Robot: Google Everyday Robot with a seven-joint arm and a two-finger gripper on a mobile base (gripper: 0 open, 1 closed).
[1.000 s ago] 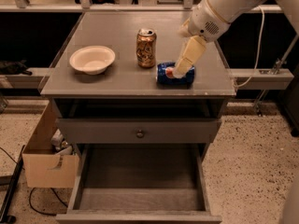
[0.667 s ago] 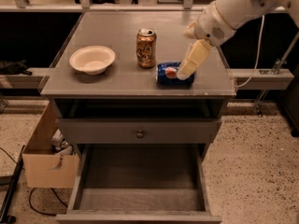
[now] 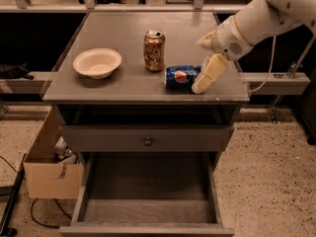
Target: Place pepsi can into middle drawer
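The pepsi can (image 3: 180,77) lies on its side on the cabinet top (image 3: 123,85), right of centre, logo facing me. My gripper (image 3: 198,66) hovers at the can's right end, coming in from the right. Its fingers are spread open: the lower finger (image 3: 209,74) reaches down beside the can's right end, and the upper one (image 3: 205,40) sits above and behind it. The can is not held. The middle drawer (image 3: 83,194) is pulled out at the bottom of the view, and its pale floor is bare.
A gold-brown can (image 3: 154,50) stands upright just behind and to the left of the pepsi can. A white bowl (image 3: 97,62) sits at the left of the top. A closed drawer front with a round knob (image 3: 147,141) is above the open drawer. A cardboard box (image 3: 49,174) stands on the floor at the left.
My arm and gripper have shifted to the right, from over the can to its right end. The pepsi can stays lying in the same spot.
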